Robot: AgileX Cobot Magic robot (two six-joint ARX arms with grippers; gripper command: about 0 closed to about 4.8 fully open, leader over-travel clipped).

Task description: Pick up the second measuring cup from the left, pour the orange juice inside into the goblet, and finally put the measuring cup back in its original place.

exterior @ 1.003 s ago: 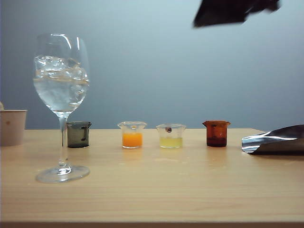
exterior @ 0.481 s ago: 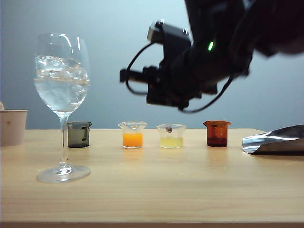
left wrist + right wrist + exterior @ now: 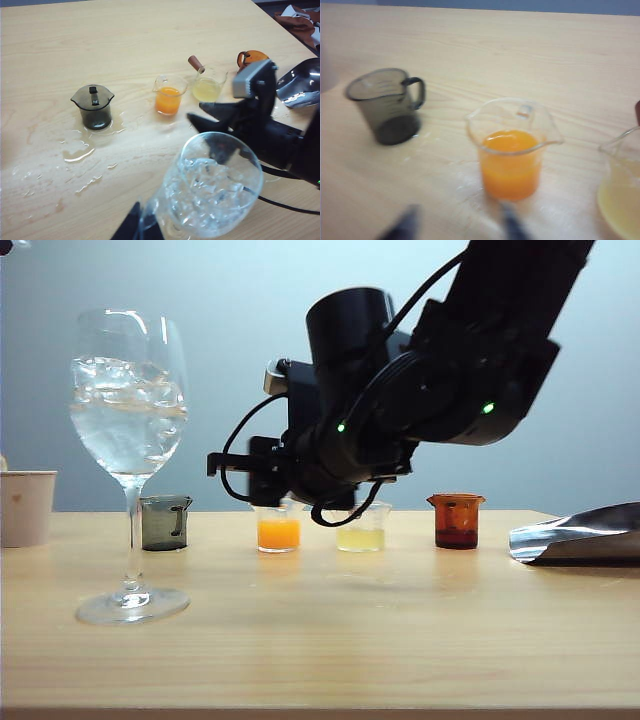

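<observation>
The second measuring cup (image 3: 278, 528), small and clear, stands second from the left in the row, part filled with orange juice (image 3: 510, 165). It shows too in the left wrist view, as the measuring cup (image 3: 169, 96). The goblet (image 3: 130, 430), with ice and clear liquid, stands front left. My right gripper (image 3: 457, 227) is open, its blurred fingers (image 3: 402, 225) just short of the cup, nothing between them. In the exterior view the right gripper (image 3: 215, 465) hangs in front of the row. My left gripper (image 3: 142, 227) is a dark wedge behind the goblet (image 3: 215, 185), apart from it.
A smoky grey cup (image 3: 165, 522), a pale yellow cup (image 3: 360, 530) and a brown cup (image 3: 457, 520) share the row. A paper cup (image 3: 25, 505) stands far left, a metal scoop (image 3: 580, 533) far right. Spilled water (image 3: 80, 155) lies by the grey cup.
The right arm has come down from the top of the exterior view and now hangs low in front of the orange and yellow cups. Cups and goblet have not moved.
</observation>
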